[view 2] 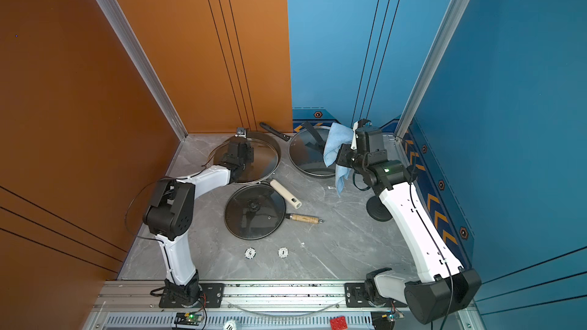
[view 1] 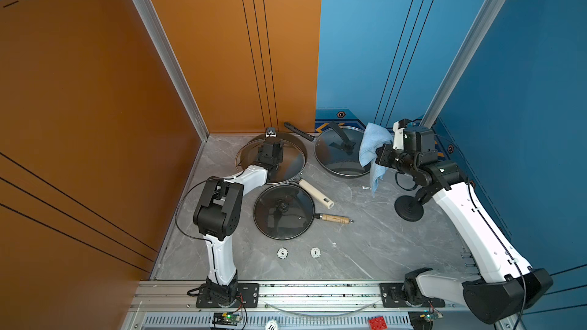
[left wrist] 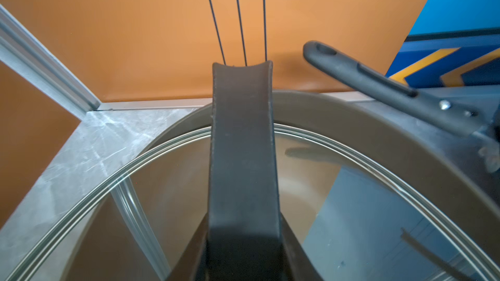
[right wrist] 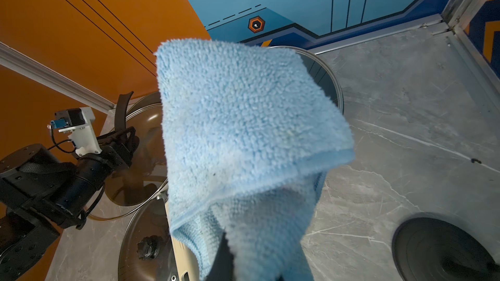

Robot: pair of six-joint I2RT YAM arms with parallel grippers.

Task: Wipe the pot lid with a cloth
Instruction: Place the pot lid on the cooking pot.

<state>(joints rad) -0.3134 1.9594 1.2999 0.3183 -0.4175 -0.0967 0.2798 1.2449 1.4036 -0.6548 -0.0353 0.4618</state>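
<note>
1 fluffy cloth (right wrist: 243, 131), 1 glass lid (view 1: 290, 161) (round).

Left tool (view 1: 274, 153) seemingly clamped, arm bent low; right tool (view 1: 376, 155) closed, raised.

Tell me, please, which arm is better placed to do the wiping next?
Right. Its jaws are shut on the cloth, held above the table, while the left jaws grip the handle of a glass lid, probably steadying it.

Fluffy light-blue cloth (view 1: 370, 147) hangs folded above the table (view 1: 381, 242) — steel-rimmed glass lid (view 1: 293, 162) lies askew over the back-left pan (view 1: 297, 141).
</note>
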